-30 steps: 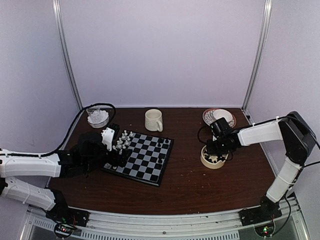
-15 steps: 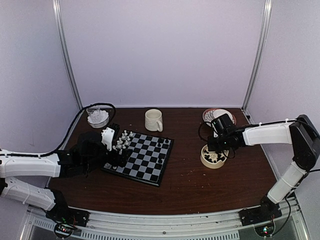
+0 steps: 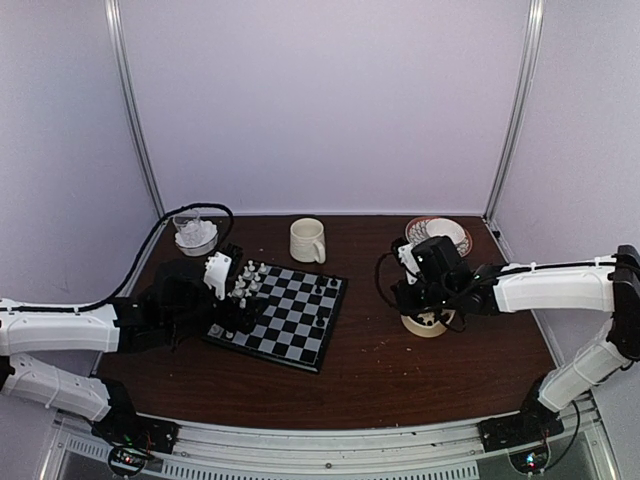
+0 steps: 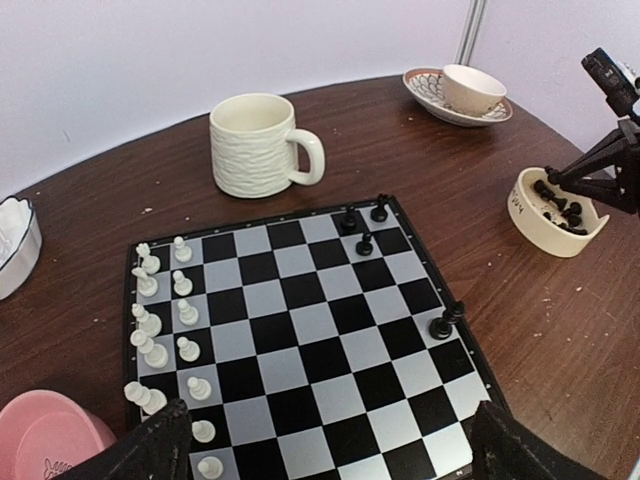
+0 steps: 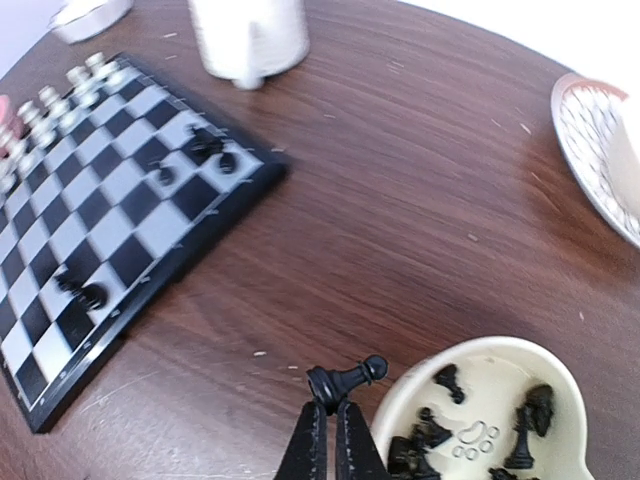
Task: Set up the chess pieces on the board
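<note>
Right pincer [image 5: 330,412] is clenched on a black pawn [image 5: 346,380], gripping it sideways at the fingertips just beside the rim of the cream bowl [image 5: 470,347] — more black pieces [image 5: 430,435] lie inside. The board [image 4: 300,330] sits well apart to its left on the surface [image 5: 420,200]. Left pincer [image 4: 335,455] is spread wide and holds nothing, hovering at the board's edge — white pieces [image 4: 182,283] line one side, with four black ones [image 4: 365,243] opposite.
</note>
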